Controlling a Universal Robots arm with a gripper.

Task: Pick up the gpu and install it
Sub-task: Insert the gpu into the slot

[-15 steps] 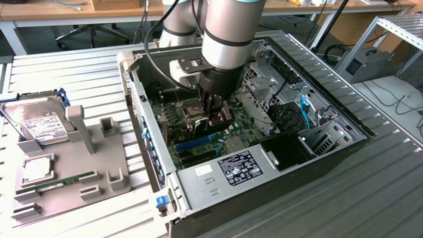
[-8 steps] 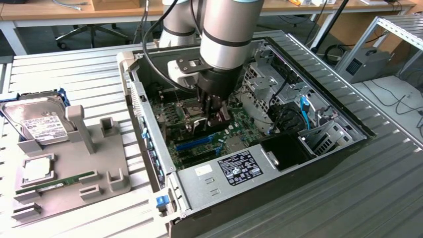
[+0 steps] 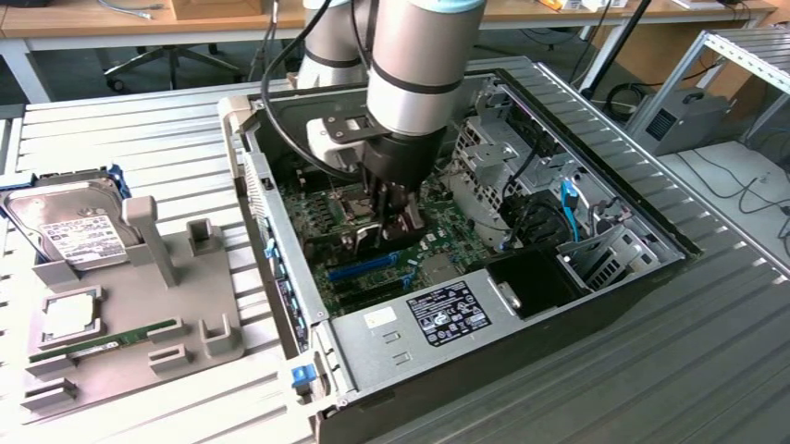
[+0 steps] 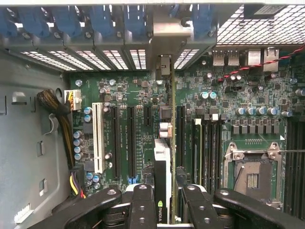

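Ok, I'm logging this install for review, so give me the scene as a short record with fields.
gripper: shut on gpu, inside the case
gpu: edge-on over the motherboard slots, bracket end toward the rear wall
seated: cannot tell
outside the case: hard drive and RAM stick on a grey holder, at the exterior view's left

The ribbed metal table [image 3: 691,370] carries an open computer case [image 3: 370,347] and, just beside it, a grey parts holder [image 3: 185,305].
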